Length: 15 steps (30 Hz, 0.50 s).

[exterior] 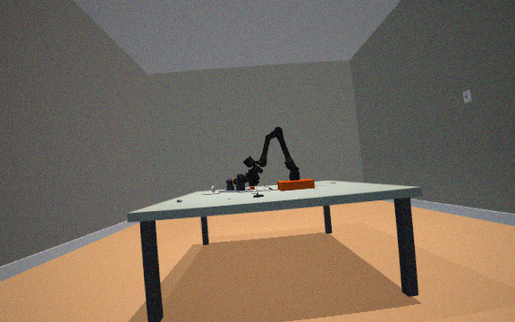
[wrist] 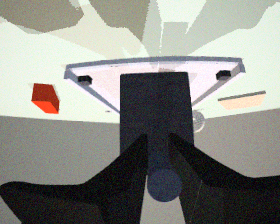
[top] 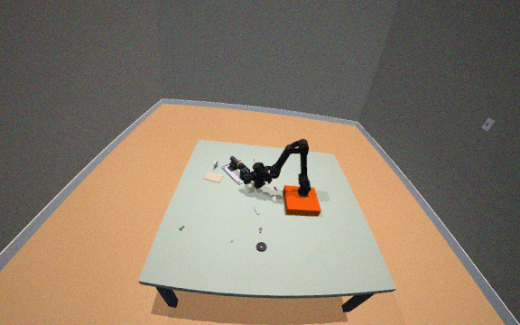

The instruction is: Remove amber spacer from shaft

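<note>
A dark block [wrist: 156,100] of the shaft assembly fills the middle of the wrist view, standing on a pale base plate [wrist: 101,75] [top: 231,174]. The shaft's round dark blue end [wrist: 164,185] sticks out from it towards the camera. My gripper [wrist: 157,139] is shut on the shaft, one finger on each side, just in front of the block. In the top view the amber spacer [top: 239,164] shows as a small band on the shaft between the dark parts. The wrist view hides the spacers behind the block, and the other spacers cannot be made out.
A red block [wrist: 45,98] lies left of the base plate in the wrist view. A beige slab [wrist: 242,101] [top: 213,177] and a small whitish object [wrist: 198,121] [top: 216,163] are on the other side. The arm stands on an orange base [top: 301,203] [exterior: 296,184]. A dark ring [top: 257,247] lies nearer the front.
</note>
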Each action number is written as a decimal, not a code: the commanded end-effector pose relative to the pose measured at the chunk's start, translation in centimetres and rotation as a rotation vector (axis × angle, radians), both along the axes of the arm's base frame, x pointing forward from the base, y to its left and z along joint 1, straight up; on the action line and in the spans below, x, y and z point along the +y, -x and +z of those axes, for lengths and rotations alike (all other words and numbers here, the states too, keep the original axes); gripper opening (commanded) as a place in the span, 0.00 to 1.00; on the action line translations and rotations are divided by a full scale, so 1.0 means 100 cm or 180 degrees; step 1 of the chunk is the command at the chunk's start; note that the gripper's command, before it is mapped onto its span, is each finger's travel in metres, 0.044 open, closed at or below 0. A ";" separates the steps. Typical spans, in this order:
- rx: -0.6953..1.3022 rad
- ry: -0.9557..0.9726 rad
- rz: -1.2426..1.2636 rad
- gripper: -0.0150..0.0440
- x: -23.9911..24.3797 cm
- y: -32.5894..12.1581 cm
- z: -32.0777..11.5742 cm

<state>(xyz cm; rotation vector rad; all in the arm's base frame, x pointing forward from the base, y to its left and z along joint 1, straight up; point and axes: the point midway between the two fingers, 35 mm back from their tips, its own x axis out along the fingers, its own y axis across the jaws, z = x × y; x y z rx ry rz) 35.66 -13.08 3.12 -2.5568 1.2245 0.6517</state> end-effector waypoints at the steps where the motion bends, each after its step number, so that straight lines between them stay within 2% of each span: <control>1: 0.0004 -0.0004 0.0000 0.25 0.003 0.004 -0.001; 15: 0.0005 -0.0005 0.0000 0.25 0.007 0.007 -0.001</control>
